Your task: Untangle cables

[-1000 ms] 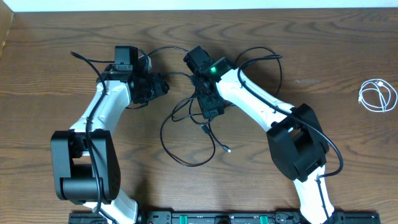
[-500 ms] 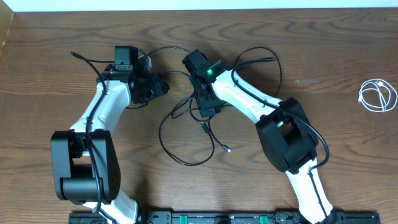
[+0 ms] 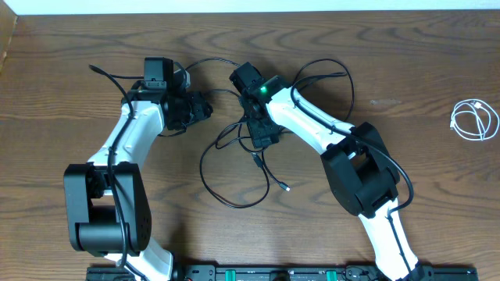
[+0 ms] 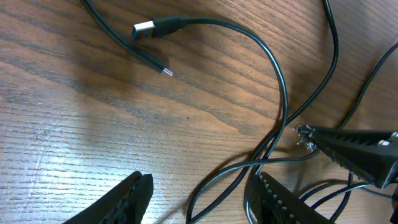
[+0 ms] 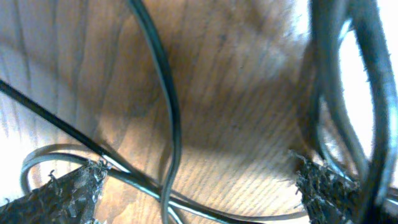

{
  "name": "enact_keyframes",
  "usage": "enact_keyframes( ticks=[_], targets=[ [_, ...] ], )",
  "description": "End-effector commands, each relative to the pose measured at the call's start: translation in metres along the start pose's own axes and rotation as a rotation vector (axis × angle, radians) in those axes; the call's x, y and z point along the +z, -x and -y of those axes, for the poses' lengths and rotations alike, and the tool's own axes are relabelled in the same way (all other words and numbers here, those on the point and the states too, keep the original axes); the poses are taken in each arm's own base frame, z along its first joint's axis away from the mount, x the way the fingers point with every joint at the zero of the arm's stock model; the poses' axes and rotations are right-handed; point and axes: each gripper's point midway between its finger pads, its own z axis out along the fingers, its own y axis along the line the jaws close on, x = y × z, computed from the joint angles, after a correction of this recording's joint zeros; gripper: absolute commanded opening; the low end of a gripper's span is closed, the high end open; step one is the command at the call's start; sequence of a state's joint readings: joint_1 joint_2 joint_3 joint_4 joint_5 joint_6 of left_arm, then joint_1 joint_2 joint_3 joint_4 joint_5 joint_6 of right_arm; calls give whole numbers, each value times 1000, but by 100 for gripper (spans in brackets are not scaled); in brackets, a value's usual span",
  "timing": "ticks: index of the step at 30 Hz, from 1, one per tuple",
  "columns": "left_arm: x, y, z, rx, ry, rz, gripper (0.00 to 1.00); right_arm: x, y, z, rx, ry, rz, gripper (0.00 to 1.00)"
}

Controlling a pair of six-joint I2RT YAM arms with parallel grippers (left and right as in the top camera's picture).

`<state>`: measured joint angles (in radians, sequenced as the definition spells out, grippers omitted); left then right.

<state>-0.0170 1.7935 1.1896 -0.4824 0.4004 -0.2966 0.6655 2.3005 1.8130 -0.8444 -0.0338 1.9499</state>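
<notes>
**Two open tools over tangled black cables (image 4: 285,99)**

Thin, glossy cords loop and cross at the middle of the counter (image 3: 78,47), a dark brown wood-grain surface. One ends in a flat silver USB plug (image 4: 146,27). A white cable (image 3: 474,119) lies coiled near the right edge. The left tool (image 4: 199,193) has its ridged fingers apart, gripping nothing. The right tool (image 5: 199,186) gapes wide, with black cords running unclamped between its rough-textured fingers.
</notes>
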Motion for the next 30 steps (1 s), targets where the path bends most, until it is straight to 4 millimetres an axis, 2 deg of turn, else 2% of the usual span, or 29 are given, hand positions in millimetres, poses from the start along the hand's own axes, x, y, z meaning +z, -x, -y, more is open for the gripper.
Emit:
enact_keyframes(
  ticks=[1,8,13,14,15,16,20,25,28,30],
  targets=[
    [3,-1,-2,-14,11,-5,54,31,16,22,13,-83,64,99],
    [3,-1,-2,-14,11,-6,54,29,20,32,3,-118,104,99],
    [3,-1,-2,-14,11,-6,54,29,20,32,1,-119,104,99],
    [3,-1,-2,-14,11,-6,54,29,20,33,0,-119,104,92],
    [3,-1,-2,-14,11,-6,54,29,19,32,0,-118,103,75],
    [3,-1,-2,-14,11,-6,54,29,19,32,0,-118,102,64],
    [3,-1,-2,-14,11,-6,54,29,18,32,-1,-118,99,35],
    [3,-1,-2,-14,11,-6,54,29,18,32,-1,-118,99,17],
    [3,-1,-2,-14,11,-5,54,29,18,33,-1,-118,100,1],
    [3,-1,-2,-14,11,-6,54,29,19,34,0,-125,104,1]
  ],
)
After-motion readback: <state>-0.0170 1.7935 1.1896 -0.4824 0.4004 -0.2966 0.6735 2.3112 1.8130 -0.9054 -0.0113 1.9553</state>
